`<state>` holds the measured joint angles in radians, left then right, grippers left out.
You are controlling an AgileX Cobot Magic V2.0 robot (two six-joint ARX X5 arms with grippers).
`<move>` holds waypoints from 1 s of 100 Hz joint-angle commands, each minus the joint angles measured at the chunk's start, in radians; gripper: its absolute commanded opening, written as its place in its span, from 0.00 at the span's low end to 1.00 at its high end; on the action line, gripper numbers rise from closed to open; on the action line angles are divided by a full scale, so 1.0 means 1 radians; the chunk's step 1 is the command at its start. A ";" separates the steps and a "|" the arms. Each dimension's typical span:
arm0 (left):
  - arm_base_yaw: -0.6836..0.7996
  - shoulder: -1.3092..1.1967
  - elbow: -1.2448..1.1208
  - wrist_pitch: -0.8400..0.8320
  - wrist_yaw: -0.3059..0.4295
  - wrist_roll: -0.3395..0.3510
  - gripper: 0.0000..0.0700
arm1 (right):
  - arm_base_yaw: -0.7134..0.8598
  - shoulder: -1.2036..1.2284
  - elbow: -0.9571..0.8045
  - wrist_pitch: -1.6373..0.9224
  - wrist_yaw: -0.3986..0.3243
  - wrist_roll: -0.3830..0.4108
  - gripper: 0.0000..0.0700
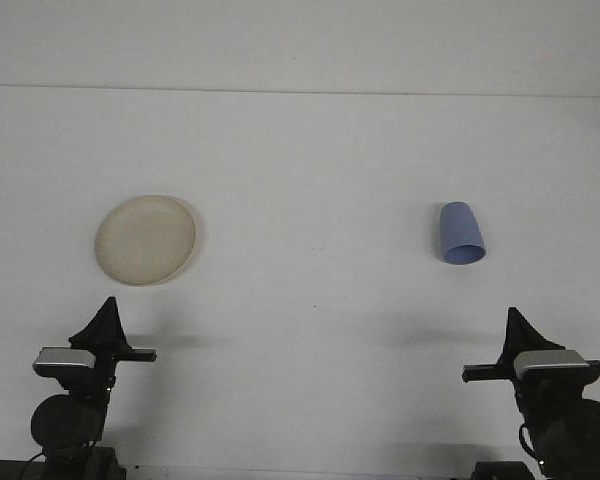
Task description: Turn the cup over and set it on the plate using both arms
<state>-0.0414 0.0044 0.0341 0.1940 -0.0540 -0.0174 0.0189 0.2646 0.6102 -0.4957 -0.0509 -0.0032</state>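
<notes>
Lying on its side with its long axis running away from the robot and its mouth facing the robot, the blue cup (461,235) sits well right of the plate (145,239), ahead of the right gripper (518,328), the nearer of the 2 arms, whose finger opening I cannot tell.

Two arms visible along the near edge, one at the left, one at the right. Left hand (108,312): matte black, tapering to a dark pointed wedge. Below it a silver-grey rectangular block with a thin black bar projecting sideways. Under that, a round black joint housing on a black base. Right hand (520,328): same build, with a black pointed wedge, silver-grey block, black cross bar and rounded black housing. A thin dark cable loops beside each lower housing. No markings legible.
</notes>
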 commanded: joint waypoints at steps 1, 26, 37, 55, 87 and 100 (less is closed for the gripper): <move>0.000 -0.001 -0.020 0.011 0.002 -0.006 0.02 | 0.000 0.063 0.080 -0.064 0.000 0.006 0.00; 0.000 -0.001 -0.020 0.011 0.002 -0.006 0.02 | 0.000 0.301 0.325 -0.322 -0.001 0.007 0.00; 0.000 -0.001 -0.020 0.011 0.002 -0.006 0.02 | 0.000 0.374 0.370 -0.369 -0.002 0.008 0.00; 0.000 -0.001 -0.020 0.011 0.002 -0.006 0.02 | 0.000 0.452 0.373 -0.385 -0.002 0.053 0.00; 0.000 -0.001 -0.020 0.011 0.002 -0.006 0.02 | 0.000 0.483 0.373 -0.398 -0.001 0.053 0.00; 0.000 -0.001 -0.020 0.011 0.002 -0.006 0.02 | 0.000 0.483 0.373 -0.410 -0.001 0.052 0.01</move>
<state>-0.0414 0.0044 0.0341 0.1940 -0.0540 -0.0174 0.0189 0.7414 0.9691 -0.9066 -0.0517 0.0360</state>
